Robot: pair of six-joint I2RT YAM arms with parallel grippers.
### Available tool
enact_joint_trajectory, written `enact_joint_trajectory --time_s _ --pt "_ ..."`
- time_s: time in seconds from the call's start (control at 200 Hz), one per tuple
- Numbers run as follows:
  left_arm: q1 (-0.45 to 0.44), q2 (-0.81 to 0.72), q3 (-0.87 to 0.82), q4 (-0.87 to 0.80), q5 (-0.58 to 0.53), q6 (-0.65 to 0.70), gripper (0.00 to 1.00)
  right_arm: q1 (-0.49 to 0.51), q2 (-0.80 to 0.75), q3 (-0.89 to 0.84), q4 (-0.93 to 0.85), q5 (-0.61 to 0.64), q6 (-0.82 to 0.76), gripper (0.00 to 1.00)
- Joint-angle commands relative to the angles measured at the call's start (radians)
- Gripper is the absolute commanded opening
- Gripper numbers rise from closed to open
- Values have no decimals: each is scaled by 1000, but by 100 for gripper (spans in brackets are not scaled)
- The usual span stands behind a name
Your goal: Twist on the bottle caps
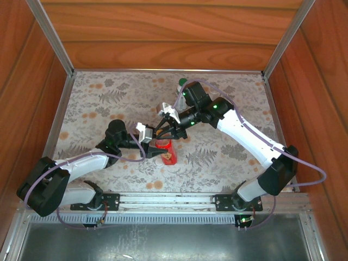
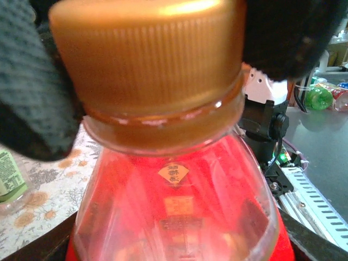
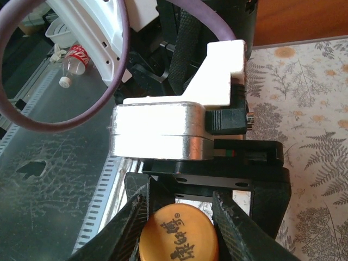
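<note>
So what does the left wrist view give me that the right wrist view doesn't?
Left wrist: the orange cap's ribbed side sitting on the red bottle's neck, plus a green-labelled bottle at the left edge. Right wrist: the cap's printed top between the right gripper's fingers, and the left arm's camera housing. Both: the cap, gripped from both sides, and the patterned cloth.

- Robot test cell in a lab, not a home. Wood-panel walls (image 1: 163, 32) box the table far, left and right, framed by aluminium posts (image 1: 53, 38).
- My two arms, left pincer (image 1: 160, 154) and right pincer (image 3: 179, 234), are bolted to a slotted rail (image 1: 168, 200) at the near edge.
- Purple cable (image 3: 54, 126) runs loose.
- Floral cloth (image 1: 98, 103) covers the work surface, with bare metal sheet (image 1: 163, 239) nearer.
</note>
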Motion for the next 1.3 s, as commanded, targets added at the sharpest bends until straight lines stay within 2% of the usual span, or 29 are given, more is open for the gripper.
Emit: enact_joint_trajectory --time_s 0.0,0.1,0.24,0.285,0.34,0.39,0.465,0.65,0.74,0.809,0.904,1.009,1.124,1.294 --pt "-4 -17 13 16 -27 38 64 4 -26 -12 49 85 68 21" --pt "-6 -27 10 16 -157 58 64 5 -40 -34 90 269 150 22" --pt "-6 -31 11 15 -354 86 62 8 -74 -98 214 670 331 20" --pt "-6 -28 14 15 -390 92 62 9 -85 -118 236 757 380 19" --pt "-5 -21 20 15 -413 93 62 12 -90 -123 245 840 440 22" --pt "-7 -11 28 14 -423 94 62 16 -84 -121 253 942 553 22" --pt "-7 11 43 14 -438 89 62 28 -64 -115 247 1017 645 21" --pt "-17 47 43 15 -492 103 62 37 -21 -107 247 1097 708 21" --pt "-16 31 26 14 -500 106 62 36 -47 -117 279 1043 696 25" --pt "-16 12 14 16 -468 101 62 24 -97 -157 332 877 586 33" --pt "-16 -9 8 13 -342 86 62 3 -197 -244 412 605 448 47" --pt "-16 -11 11 10 -156 60 62 -22 -305 -333 479 357 365 63" --pt "-17 -7 21 9 5 28 62 -37 -367 -389 478 164 297 67" --pt "-18 -10 34 6 102 -9 62 -39 -353 -378 454 59 277 69"
